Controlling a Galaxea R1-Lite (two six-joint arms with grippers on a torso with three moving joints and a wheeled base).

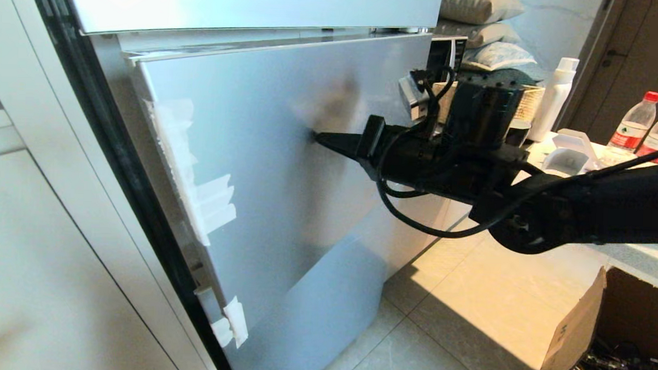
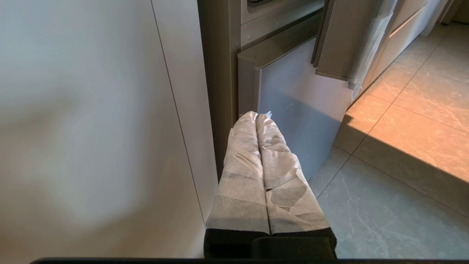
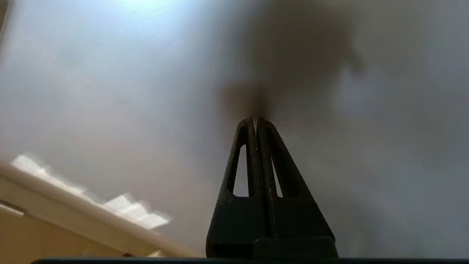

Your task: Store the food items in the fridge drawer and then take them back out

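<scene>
My right gripper (image 1: 315,135) is shut with nothing in it, and its black tips rest against the grey fridge door (image 1: 264,166). Seen from the right wrist, the closed tips (image 3: 255,119) press at the door panel (image 3: 110,91), casting a dark shadow above them. The left gripper (image 2: 257,115), wrapped in pale tape, is shut and parked low beside the fridge's lower front (image 2: 293,110). The fridge drawer and the food items are out of view behind the door.
White tape patches (image 1: 190,169) line the door's free edge. A counter at the right holds a white bottle (image 1: 553,97), water bottles (image 1: 635,122) and a white container (image 1: 568,152). An open cardboard box (image 1: 581,331) stands on the tiled floor. A white cabinet panel (image 1: 42,251) flanks the fridge.
</scene>
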